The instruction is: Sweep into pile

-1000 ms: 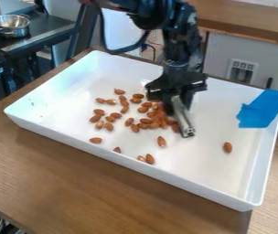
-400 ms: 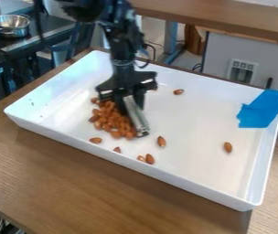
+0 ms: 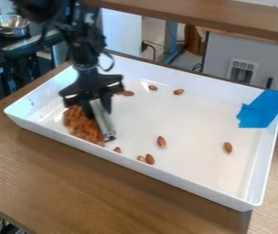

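Observation:
The black gripper (image 3: 97,104) hangs down over the left part of the white tray (image 3: 184,171), shut on a metallic bar-like tool (image 3: 104,121) that slants down to the tray floor. Against the tool's left side lies a dense heap of almonds (image 3: 82,124), close to the tray's front-left wall. Loose almonds are scattered elsewhere: one near the back (image 3: 178,92), another beside it (image 3: 152,87), one just right of the gripper (image 3: 128,93), one mid-tray (image 3: 162,141), one at the right (image 3: 227,147), and a few by the front wall (image 3: 150,159).
Blue tape (image 3: 260,109) covers part of the tray's right wall. The tray rests on a brown wooden table (image 3: 74,183). A metal pot (image 3: 11,25) stands on a dark surface at the back left, and another wooden surface (image 3: 227,19) runs behind the tray.
The gripper and tool have moved left across the tray, and the almonds in their path have gathered and shifted left with them. Several almonds at the right and front have stayed put.

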Motion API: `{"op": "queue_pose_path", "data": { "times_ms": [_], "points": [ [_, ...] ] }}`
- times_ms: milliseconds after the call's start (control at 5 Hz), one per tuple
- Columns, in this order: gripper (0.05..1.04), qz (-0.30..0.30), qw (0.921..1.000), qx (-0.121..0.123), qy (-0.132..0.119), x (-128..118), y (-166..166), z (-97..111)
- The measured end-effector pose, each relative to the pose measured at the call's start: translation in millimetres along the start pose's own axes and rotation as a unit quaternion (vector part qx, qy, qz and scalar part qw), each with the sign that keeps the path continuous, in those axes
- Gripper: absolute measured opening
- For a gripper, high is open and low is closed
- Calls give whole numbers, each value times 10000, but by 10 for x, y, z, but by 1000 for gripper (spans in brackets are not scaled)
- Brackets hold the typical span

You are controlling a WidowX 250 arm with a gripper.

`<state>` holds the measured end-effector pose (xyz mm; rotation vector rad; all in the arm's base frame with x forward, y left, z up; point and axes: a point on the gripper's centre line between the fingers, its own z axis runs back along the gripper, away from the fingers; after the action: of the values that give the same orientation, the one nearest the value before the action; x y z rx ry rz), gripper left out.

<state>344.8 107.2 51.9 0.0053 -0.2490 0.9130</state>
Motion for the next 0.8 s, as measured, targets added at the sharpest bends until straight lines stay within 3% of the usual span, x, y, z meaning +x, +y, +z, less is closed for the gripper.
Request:
{"op": "queue_pose_path", "data": {
  "times_ms": [400, 600, 800],
  "points": [
    [384, 135, 9995, 28, -298, -20, 338, 51],
    [385, 198, 9997, -161, -31, -106, 155, 112],
    [384, 264, 9983, -496, 170, -249, -387, 360]
  ]
}}
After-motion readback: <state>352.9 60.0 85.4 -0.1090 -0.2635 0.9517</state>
